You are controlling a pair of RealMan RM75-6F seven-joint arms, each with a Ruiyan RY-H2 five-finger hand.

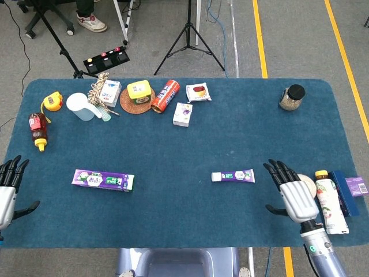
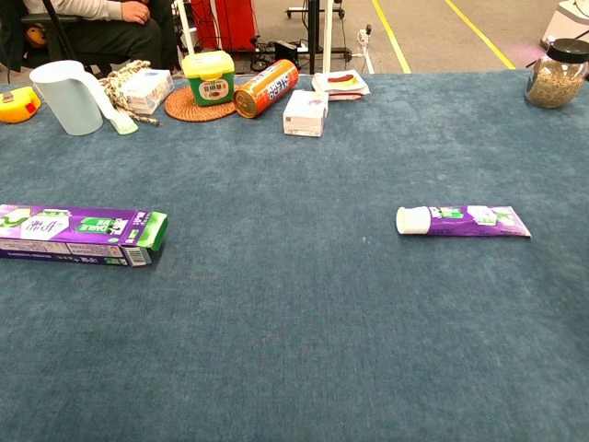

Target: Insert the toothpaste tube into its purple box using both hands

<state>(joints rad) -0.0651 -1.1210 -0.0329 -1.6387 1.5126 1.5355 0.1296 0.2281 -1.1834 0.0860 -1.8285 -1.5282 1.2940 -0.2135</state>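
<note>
The toothpaste tube [image 1: 233,176] lies flat on the blue table, white cap pointing left; the chest view shows the tube [image 2: 463,221] at mid right. The purple box [image 1: 103,180] lies flat on the left side, its green end to the right, and the box [image 2: 78,234] reaches the chest view's left edge. My right hand [image 1: 294,193] hovers open just right of the tube, fingers spread, holding nothing. My left hand [image 1: 8,190] sits open at the table's left edge, well left of the box. Neither hand appears in the chest view.
A beige bowl [image 1: 308,184] is partly hidden behind my right hand, with a bottle [image 1: 328,202] and a dark box [image 1: 347,184] to its right. A jar [image 1: 292,97] stands back right. A cup [image 1: 79,106], tins, small boxes and a red bottle [image 1: 38,130] line the back left.
</note>
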